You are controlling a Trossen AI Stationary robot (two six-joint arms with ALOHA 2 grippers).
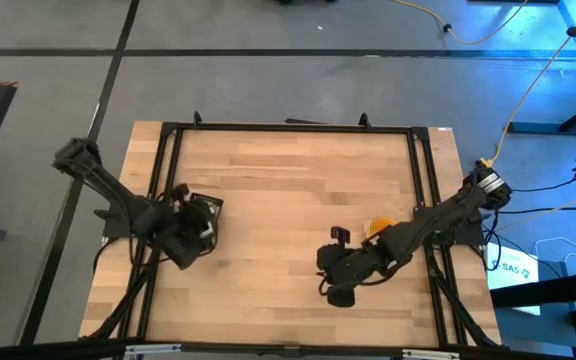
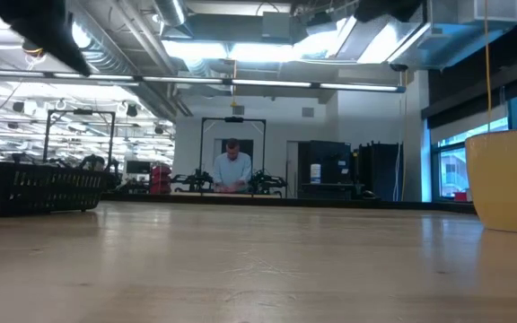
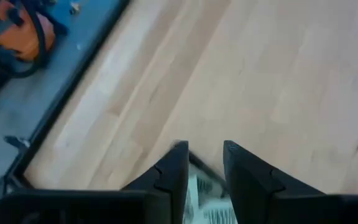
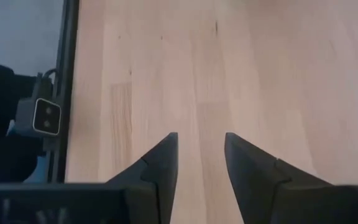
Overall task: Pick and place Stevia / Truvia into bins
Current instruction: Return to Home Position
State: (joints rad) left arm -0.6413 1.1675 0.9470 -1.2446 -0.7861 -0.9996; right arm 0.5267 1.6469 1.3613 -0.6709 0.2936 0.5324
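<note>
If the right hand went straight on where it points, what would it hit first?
Likely the bare wooden table; nothing else lies ahead of the right hand, though its tilt is unclear.

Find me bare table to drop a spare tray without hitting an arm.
Free: the table's top strip in the high view, plus the centre strip between left claw and right claw. Crowded: the left claw's spot, sachets beneath it, and the right claw near the yellow container.

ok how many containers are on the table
2. A black bin sits at the left of the table, under the left end effector; a yellow tub stands on the right, beside the right arm. The arms may hide something smaller.
</note>
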